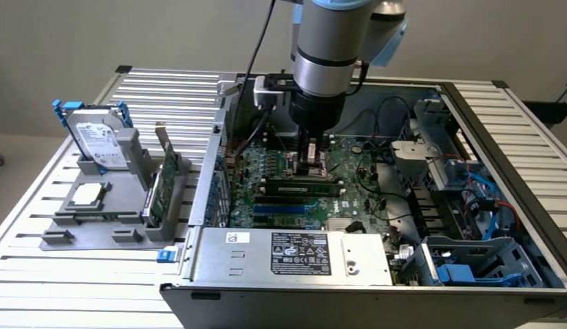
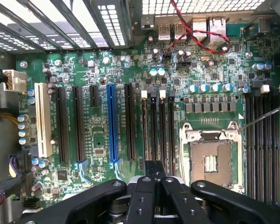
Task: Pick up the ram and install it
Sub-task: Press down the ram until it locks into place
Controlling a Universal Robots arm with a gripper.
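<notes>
The robot's black metal claw (image 1: 310, 159) hung low inside the open grey steel computer case (image 1: 375, 274), directly over the green motherboard (image 1: 293, 192), its fingers pressed together. In the wrist view the claw (image 2: 154, 173) sat just above four parallel black memory slots (image 2: 157, 128) beside the square silver processor socket (image 2: 211, 158). A long, thin green ram stick with dark chips (image 1: 299, 186) lay seated in the motherboard just below the claw. Beside the case, on the exterior view's left, a grey plastic holder (image 1: 118, 199) carried a silver rectangular hard drive with blue rails (image 1: 96, 140) and a broad green expansion card (image 1: 164, 188). Everything rested on a ribbed, slatted aluminium tabletop (image 1: 164, 96) before a plain pale wall.
</notes>
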